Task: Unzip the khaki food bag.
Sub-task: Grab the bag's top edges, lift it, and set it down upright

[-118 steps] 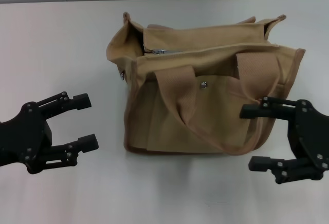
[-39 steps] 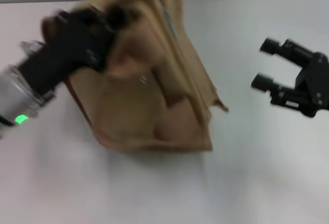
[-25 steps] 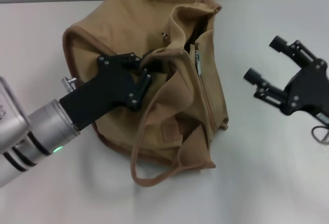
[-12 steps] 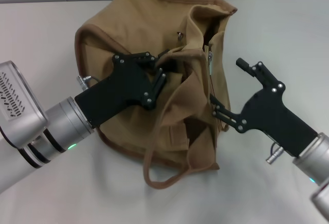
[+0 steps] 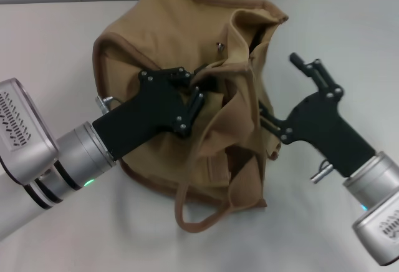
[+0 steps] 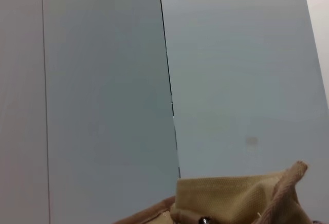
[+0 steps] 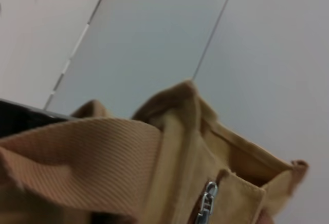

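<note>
With the left hand (image 5: 194, 94) clenched on the bag (image 5: 149, 47) fabric, the open right hand (image 5: 277, 91) should close squarely on the zipper pull (image 7: 206, 202) just ahead.

Head view: looks forward and down from above onto the counter (image 5: 56, 47); covers the whole khaki food bag (image 5: 143, 47) and both arms.
Left wrist view: sits very close to the bag, faces outward to a grey panelled wall (image 6: 103, 80); only a strip of tan fabric shows at one edge.
Right wrist view: close beside the bag top, facing along it toward the wall; the zipper pull (image 7: 206, 203) is near.
Shared: all three views show the bag's upper edge.
</note>
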You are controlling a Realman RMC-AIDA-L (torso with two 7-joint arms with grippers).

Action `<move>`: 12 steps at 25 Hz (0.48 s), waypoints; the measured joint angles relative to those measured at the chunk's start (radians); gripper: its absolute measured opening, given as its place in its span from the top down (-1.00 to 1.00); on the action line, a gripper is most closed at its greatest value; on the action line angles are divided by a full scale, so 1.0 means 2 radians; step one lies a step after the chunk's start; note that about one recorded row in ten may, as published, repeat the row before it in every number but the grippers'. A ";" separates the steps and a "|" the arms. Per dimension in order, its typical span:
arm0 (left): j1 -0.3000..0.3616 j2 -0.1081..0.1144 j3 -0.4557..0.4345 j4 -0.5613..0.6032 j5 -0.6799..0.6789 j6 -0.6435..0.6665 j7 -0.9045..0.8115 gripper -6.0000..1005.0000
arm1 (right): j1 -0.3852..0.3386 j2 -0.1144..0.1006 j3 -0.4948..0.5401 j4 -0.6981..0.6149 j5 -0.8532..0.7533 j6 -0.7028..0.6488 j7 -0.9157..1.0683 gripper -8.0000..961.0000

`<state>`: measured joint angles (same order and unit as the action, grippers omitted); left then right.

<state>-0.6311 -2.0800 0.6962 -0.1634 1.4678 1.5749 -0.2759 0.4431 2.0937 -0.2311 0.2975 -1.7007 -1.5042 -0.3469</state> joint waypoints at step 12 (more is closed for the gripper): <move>0.001 0.000 -0.002 0.002 0.007 0.009 0.001 0.87 | 0.003 0.000 0.004 0.026 -0.023 0.013 -0.001 -0.76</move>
<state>-0.6298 -2.0800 0.6928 -0.1598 1.4824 1.5933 -0.2734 0.4498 2.0939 -0.2230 0.3501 -1.7468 -1.4775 -0.3493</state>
